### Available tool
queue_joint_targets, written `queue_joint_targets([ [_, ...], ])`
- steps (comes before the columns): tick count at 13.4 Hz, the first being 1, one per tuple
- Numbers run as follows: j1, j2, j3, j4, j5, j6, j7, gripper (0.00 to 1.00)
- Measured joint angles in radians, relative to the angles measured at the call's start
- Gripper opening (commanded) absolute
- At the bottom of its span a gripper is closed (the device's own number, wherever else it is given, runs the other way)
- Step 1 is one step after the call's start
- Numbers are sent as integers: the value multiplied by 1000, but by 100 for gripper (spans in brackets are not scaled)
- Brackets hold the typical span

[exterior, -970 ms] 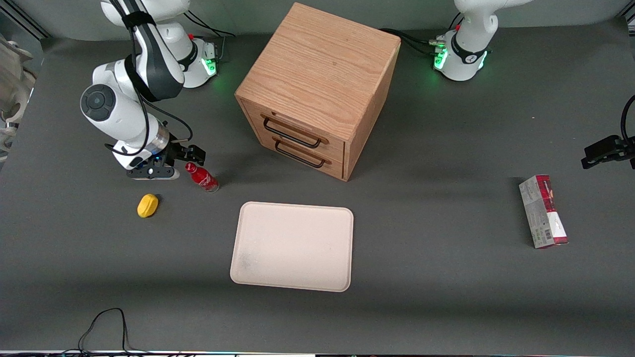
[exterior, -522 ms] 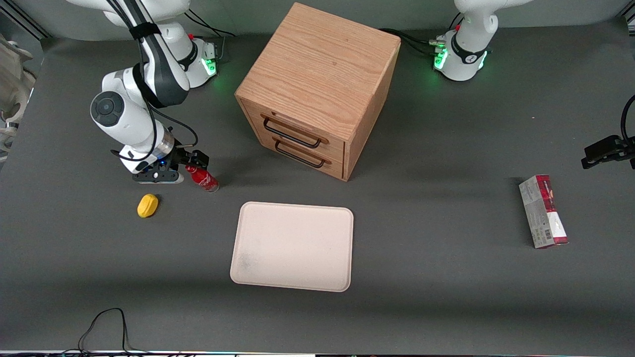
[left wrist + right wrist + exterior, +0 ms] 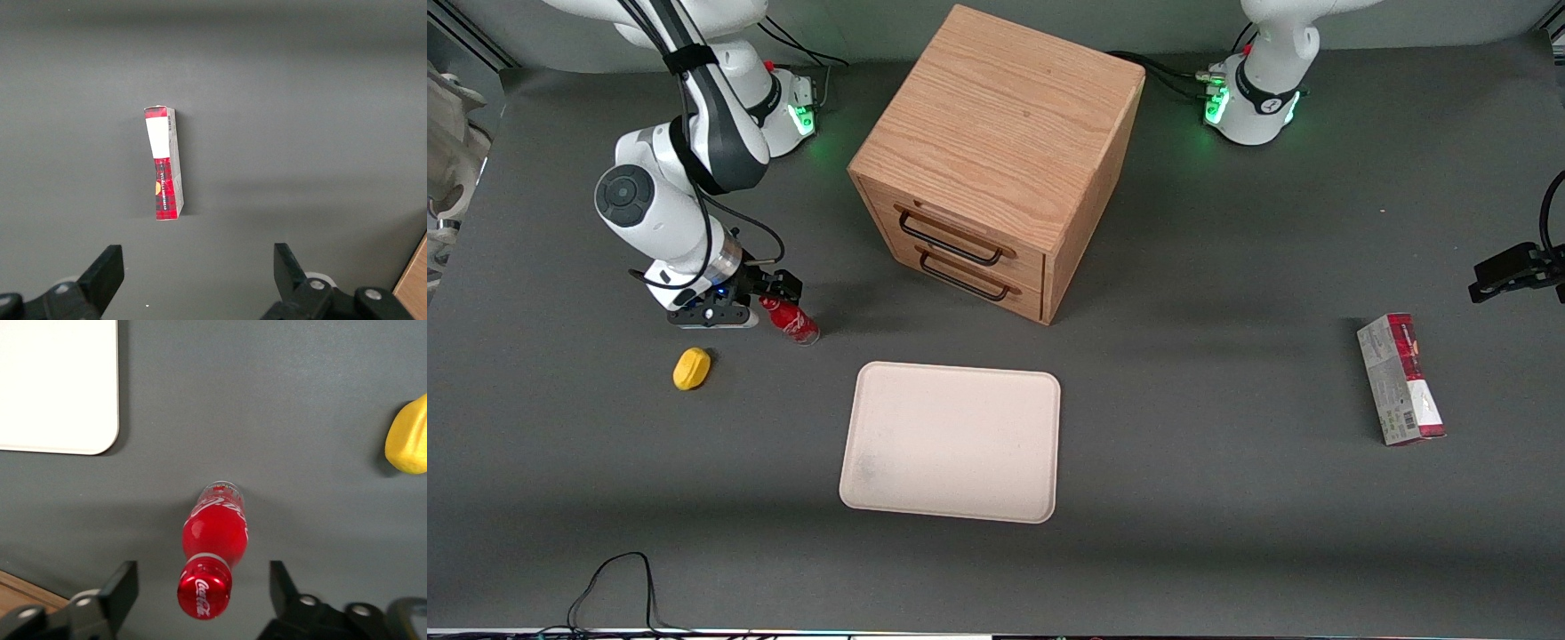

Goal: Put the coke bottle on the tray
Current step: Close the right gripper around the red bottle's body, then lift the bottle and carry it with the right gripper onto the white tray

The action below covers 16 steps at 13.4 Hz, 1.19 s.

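Hovering spread above the standing coke bottle [image 3: 213,547], the gripper [image 3: 203,597] should pinch the neck below the cap; bottle seems light, stiff, slippery.

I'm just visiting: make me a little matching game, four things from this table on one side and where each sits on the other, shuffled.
Things:
1. coke bottle
2. tray
3. yellow lump
4. red-and-white carton

Places:
A. toward the parked arm's end of the table
B. standing between the open fingers of the gripper
C. nearer the front camera than the wooden drawer cabinet
D. nearer the front camera than the gripper

Pairs: 1-B, 2-C, 3-D, 4-A
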Motion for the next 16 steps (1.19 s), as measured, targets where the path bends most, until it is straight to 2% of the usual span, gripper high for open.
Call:
queue_joint_targets([
  [2, 0, 0, 0, 0, 0, 1, 0, 4],
  [3, 0, 1, 0, 0, 0, 1, 0, 0],
  [11, 0, -3, -3, 11, -2, -21, 0, 0],
  [13, 0, -13, -3, 72, -1, -128, 0, 0],
  [16, -4, -26, -10, 268, -1, -378, 0, 0],
])
